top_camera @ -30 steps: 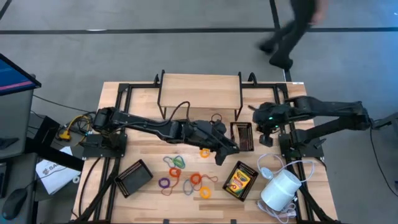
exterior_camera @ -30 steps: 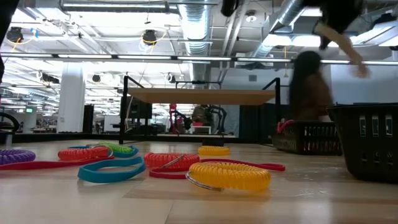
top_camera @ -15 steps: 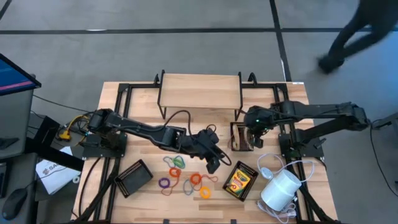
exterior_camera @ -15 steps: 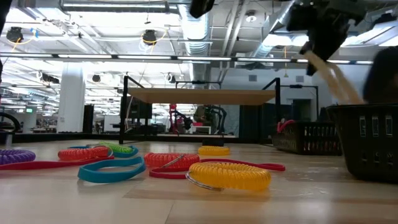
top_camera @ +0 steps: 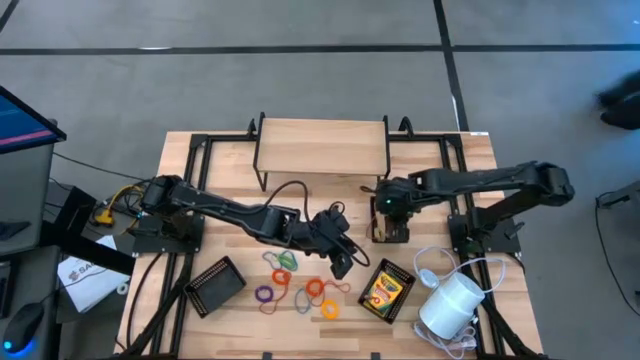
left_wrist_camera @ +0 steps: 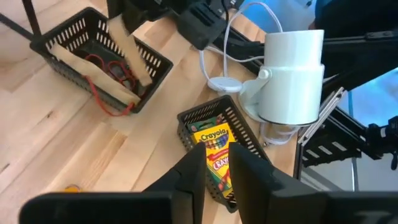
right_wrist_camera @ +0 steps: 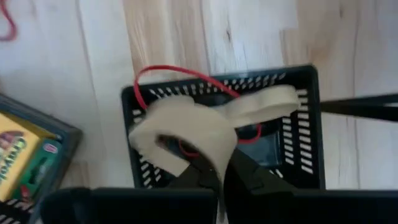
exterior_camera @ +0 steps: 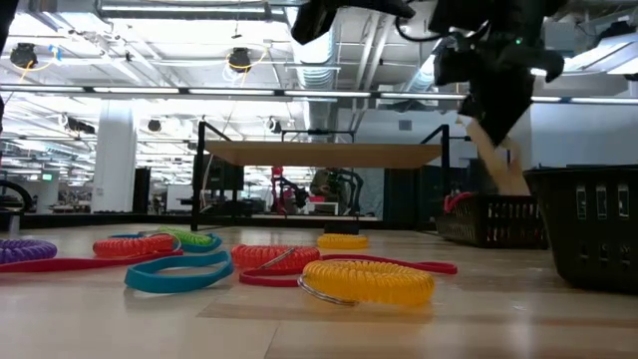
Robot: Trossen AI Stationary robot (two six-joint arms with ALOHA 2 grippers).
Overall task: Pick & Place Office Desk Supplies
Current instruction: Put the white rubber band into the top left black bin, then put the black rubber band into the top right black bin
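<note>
- Two changes matter here: your left arm has drawn back toward the near side of the tabletop [top_camera: 225, 245], and your right arm has moved down and a little left to hang over the middle mesh tray [top_camera: 389, 228].
- Farthest left among the supplies, the purple loop [top_camera: 263, 295] lies flat on the wood. The green-and-orange loop [top_camera: 283, 262], the orange loop [top_camera: 315, 288] and the yellow loop [top_camera: 330, 310] are scattered close beside it. None of them is in a tray yet, so I judge most of the sorting is still to do.
- Your left pincer [top_camera: 341, 264] hovers just right of that cluster. Its fingers [left_wrist_camera: 189, 177] stand a narrow gap apart and I see nothing between them. The orange loop is the nearest piece, just beside it on the near side.
- Through that gap, the left wrist view shows the crayon box [left_wrist_camera: 214, 155]. It lies in its own mesh tray, near the pincer but not touching.
- Your right pincer [top_camera: 387, 207] is clamped on a wide pale band [right_wrist_camera: 186, 127], which dangles directly above the middle tray.
- That tray already holds a red loop [right_wrist_camera: 155, 71] draped partly over its wall. The band now looks lined up for a drop, though it has not been let go.
- Farthest right stands the white cylinder [top_camera: 452, 305], well clear of both arms.
</note>
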